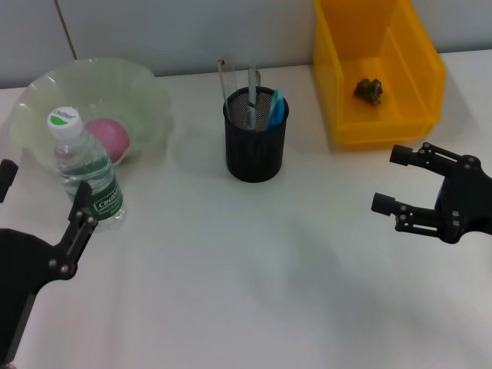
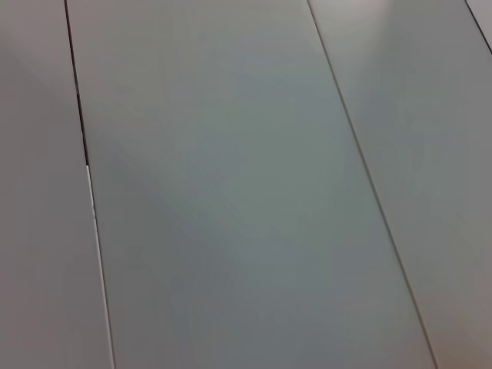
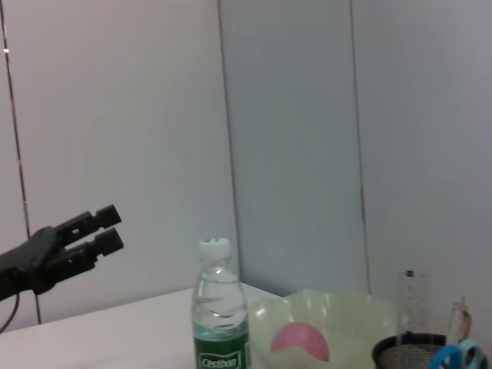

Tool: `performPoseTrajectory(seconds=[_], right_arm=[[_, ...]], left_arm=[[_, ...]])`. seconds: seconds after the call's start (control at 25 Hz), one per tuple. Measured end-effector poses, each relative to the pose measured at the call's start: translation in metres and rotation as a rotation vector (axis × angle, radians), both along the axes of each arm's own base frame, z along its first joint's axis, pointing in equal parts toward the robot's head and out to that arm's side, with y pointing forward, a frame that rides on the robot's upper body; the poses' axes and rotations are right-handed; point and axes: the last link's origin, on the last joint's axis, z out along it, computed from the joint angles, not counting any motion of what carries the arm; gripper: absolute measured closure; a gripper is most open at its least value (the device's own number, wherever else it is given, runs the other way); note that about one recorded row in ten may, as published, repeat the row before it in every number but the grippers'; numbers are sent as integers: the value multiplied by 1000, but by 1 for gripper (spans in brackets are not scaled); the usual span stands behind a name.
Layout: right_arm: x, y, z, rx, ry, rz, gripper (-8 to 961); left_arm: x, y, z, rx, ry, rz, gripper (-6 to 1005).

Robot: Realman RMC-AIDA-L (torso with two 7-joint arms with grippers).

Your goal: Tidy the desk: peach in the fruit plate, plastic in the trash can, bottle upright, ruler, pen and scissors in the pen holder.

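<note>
The pink peach (image 1: 108, 139) lies in the pale green fruit plate (image 1: 146, 91) at the back left. In front of that plate the bottle (image 1: 83, 167) stands upright with its cap on. A black mesh pen holder (image 1: 255, 146) in the middle holds the ruler (image 1: 226, 81), a pen (image 1: 251, 86) and blue-handled scissors (image 1: 275, 108). Crumpled plastic (image 1: 369, 90) sits inside the yellow trash can (image 1: 419, 69). My left gripper (image 1: 42, 200) is open at the near left, just beside the bottle. At the right, my right gripper (image 1: 390, 179) is open and holds nothing.
The right wrist view shows the bottle (image 3: 221, 323), fruit plate (image 3: 338, 311), peach (image 3: 300, 342), pen holder (image 3: 407, 355) and my left gripper (image 3: 108, 228) against a panelled wall. Only wall panels show in the left wrist view.
</note>
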Motion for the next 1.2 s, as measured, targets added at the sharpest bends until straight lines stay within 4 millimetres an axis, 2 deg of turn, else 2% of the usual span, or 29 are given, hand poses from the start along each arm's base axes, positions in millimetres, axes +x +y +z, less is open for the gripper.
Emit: performPoseTrajectory(seconds=[0.08, 0.16, 0.28, 0.32, 0.44, 0.56, 0.64, 0.8, 1.2], right_arm=[[-2, -1, -1, -10, 4, 11, 121], [-5, -3, 0, -30, 12, 37, 121], [-6, -5, 0, -56, 8, 50, 121], [-8, -6, 1, -102, -3, 66, 121], [-10, -7, 3, -151, -12, 77, 121], [-13, -6, 2, -232, -37, 88, 121], [-14, -4, -1, -265, -59, 97, 121], [-18, 0, -5, -309, -91, 110, 121], [-22, 5, -12, -364, -121, 108, 121]], left_arm=[[-1, -2, 0, -4, 3, 2, 214], [-2, -7, -3, -94, 57, -75, 214], [-2, -7, -3, -94, 57, -75, 214], [1, -7, -3, -167, 86, -138, 214], [4, -9, -5, -238, 113, -170, 214], [4, -9, -5, -238, 113, -170, 214], [5, -10, -18, -351, 179, -207, 214], [5, -7, -29, -431, 233, -211, 214], [3, -6, -33, -444, 245, -203, 215]])
